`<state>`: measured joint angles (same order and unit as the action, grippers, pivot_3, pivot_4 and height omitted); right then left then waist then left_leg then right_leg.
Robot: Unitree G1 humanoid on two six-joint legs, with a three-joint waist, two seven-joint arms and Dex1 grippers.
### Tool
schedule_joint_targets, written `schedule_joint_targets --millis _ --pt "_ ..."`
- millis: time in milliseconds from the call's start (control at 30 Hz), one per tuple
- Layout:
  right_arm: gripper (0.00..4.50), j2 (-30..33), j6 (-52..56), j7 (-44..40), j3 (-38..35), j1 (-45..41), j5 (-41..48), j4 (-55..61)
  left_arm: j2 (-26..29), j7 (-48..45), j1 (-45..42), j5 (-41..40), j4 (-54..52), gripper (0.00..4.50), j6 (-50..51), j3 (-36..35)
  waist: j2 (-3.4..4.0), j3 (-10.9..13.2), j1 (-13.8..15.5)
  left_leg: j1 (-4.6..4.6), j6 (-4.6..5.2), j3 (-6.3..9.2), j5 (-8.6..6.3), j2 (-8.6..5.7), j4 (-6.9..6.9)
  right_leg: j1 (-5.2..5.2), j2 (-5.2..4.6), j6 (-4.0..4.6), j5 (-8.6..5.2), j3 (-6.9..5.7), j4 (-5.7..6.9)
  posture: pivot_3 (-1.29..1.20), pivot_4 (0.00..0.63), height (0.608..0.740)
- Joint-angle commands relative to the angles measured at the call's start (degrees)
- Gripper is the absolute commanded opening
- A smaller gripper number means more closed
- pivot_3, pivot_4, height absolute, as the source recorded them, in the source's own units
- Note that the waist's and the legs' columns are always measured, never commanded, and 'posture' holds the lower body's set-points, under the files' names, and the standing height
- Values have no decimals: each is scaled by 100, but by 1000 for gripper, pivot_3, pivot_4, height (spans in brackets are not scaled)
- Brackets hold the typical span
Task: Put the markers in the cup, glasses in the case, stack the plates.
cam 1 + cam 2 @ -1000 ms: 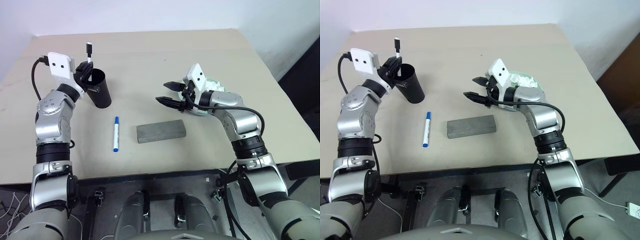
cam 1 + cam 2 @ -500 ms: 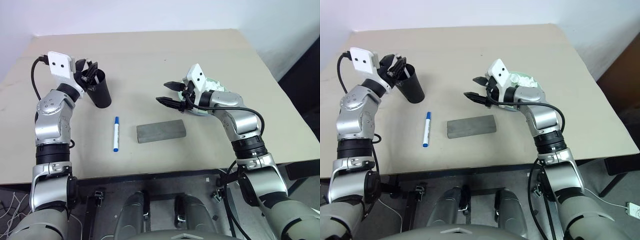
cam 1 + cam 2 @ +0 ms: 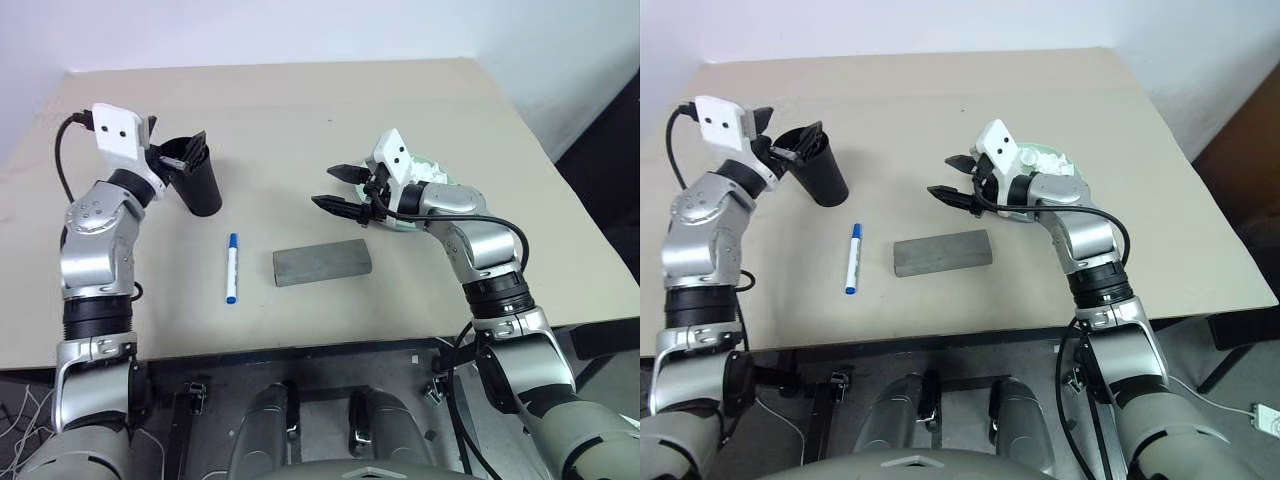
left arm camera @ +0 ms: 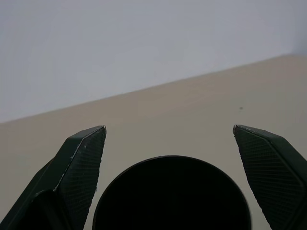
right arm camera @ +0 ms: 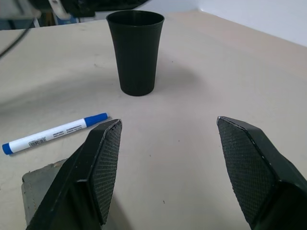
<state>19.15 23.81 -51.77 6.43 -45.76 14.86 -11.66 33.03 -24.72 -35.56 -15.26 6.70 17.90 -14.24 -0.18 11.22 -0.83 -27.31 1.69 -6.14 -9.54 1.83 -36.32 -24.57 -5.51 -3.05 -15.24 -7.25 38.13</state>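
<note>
Dark marker gone from left hand [image 3: 178, 155]; cup [image 3: 200, 182] interior unreadable

SITE: lab or test room | EVIDENCE: bare beige table [image 3: 420, 90], plain white wall [image 3: 300, 30] at 12 o'clock, loose cables [image 3: 20, 415] on floor at 7 o'clock

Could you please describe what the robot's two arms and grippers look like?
Both arms are silver-grey metal segments with black joint bands and black cables looping beside them. Each wrist carries a white camera block. The left gripper and right gripper each have two black, pointed fingers with finely textured inner pads.
</note>
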Motion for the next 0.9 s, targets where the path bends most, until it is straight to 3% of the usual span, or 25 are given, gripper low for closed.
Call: schedule_joint_targets --millis 33,133,300,533,900 --pt "3341 35 -58 -66 -91 -61 109 99 131 325 78 -351 -1224 4445 1122 -251 0 0 2 0 -1 0 0 0 0 0 0 0 0 2 0 0 150 715" --pt "3341 70 -109 -134 -131 -103 108 -12 -6 814 155 -1112 -2554 4445 2522 -629 -1 0 10 0 -1 2 0 0 -1 1 -2 0 0 7 0 0 150 715" --pt "3341 68 -245 -197 -155 -235 72 -280 162 1653 434 -578 -4035 4445 3304 -498 -1 0 7 3 -3 2 0 -1 -3 4 -1 -4 3 11 0 0 150 715" --pt "3341 69 -417 -277 -134 -395 34 -601 -242 2401 422 -652 -4674 4445 5477 -571 -2 1 13 17 -17 3 13 2 0 12 6 0 19 11 1 0 150 715" --pt "3341 121 -429 -306 -132 -416 14 -611 -1051 2404 666 -771 -5305 4445 6781 -444 -3 1 18 14 -19 3 14 1 4 9 3 2 25 16 -4 0 150 715"
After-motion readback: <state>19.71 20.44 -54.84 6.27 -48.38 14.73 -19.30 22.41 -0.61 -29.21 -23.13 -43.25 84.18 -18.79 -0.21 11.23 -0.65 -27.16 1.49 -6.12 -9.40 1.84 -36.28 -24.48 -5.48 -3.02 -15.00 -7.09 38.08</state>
